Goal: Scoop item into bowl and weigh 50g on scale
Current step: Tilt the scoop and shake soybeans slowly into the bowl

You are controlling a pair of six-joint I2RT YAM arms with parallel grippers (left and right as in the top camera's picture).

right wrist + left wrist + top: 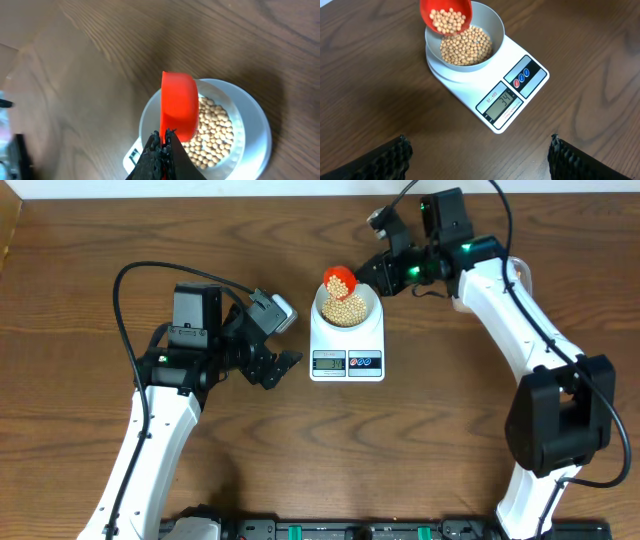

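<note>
Thirty-four shows on the display point(500, 98) of the scale point(475, 92), so by my reading the weighing is well past halfway but short of the fifty asked for. On top of the scale sits the bowl point(492, 25), already holding a good layer of beans point(465, 47). Above the bowl's far rim, a red scoop point(177, 105) tips inward, with more beans inside it about to slide out. The right fingers point(160, 150) are clenched on the scoop at its handle end, which they mostly hide. The left fingers point(385, 160) are spread wide with nothing between them, hovering over the bare desk point(370, 75) just beside the scale's display end.

What is left, I judge, is to empty this load slowly, watch the figure climb, and stop or add a few more beans until the target is reached; pouring the lot at once could overshoot.
</note>
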